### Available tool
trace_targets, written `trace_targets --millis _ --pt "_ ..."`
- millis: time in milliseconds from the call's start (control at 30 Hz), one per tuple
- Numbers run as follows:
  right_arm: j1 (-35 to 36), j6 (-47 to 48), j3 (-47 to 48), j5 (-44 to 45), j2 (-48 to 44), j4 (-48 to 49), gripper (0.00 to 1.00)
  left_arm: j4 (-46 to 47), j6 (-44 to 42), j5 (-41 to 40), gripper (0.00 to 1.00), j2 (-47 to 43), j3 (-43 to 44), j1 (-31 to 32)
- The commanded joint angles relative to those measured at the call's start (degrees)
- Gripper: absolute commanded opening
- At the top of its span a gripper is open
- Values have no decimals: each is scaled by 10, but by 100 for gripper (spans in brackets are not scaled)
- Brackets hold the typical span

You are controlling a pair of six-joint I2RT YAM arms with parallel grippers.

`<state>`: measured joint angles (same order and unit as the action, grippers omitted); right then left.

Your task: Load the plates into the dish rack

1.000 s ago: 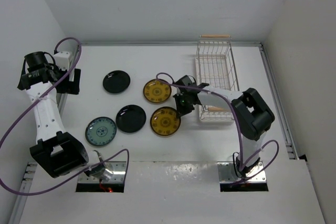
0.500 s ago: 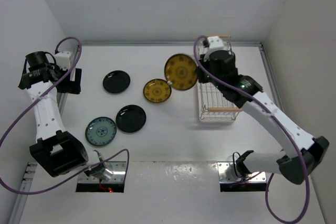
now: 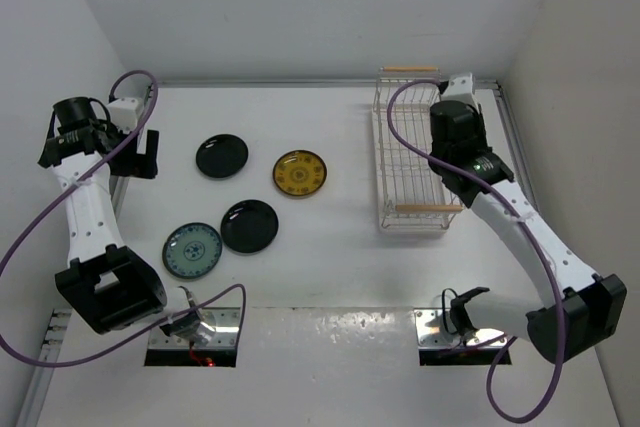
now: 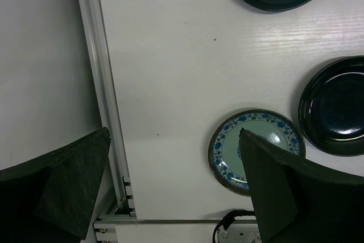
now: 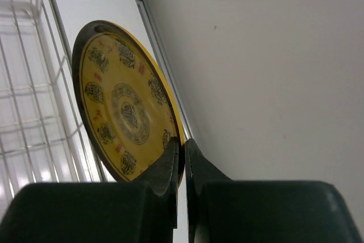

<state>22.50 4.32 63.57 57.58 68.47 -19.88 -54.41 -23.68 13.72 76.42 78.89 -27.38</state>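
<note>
The white table (image 3: 330, 277) takes up most of the space, and the dish rack (image 3: 405, 162) stands lengthwise along its far right side, wooden handle bars at both short ends. Four plates lie flat on the left half, well apart from the rack: a black plate (image 3: 221, 155) farthest back, the other mustard plate (image 3: 300, 173) to its right, a second black plate (image 3: 249, 226) nearer, and the teal plate (image 3: 192, 249) just beside that one. The right end effector (image 5: 183, 143) hangs over the rack's far end, pinched tight on the rim of a mustard plate (image 5: 128, 115) that stands on edge with the rack's wires behind it; whether it sits inside I cannot tell. The left end effector (image 4: 173, 135) gapes wide and holds nothing, above the table's left edge, the teal plate below it.
</note>
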Motion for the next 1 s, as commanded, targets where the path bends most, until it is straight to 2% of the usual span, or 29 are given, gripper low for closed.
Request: trace_targets --millis 0,167,400,667,967 --pt "-11 -5 -13 10 -10 8 0 6 5 11 100 0 19 8" --pt "-2 -60 -34 -15 -5 -4 0 6 5 11 100 0 19 8" --pt "30 -62 -52 46 -2 21 0 6 5 11 100 0 8 8" --pt "61 -156 -64 62 47 -74 0 6 5 16 100 0 8 8" --pt "65 -231 -84 57 85 -109 0 6 5 16 100 0 3 8"
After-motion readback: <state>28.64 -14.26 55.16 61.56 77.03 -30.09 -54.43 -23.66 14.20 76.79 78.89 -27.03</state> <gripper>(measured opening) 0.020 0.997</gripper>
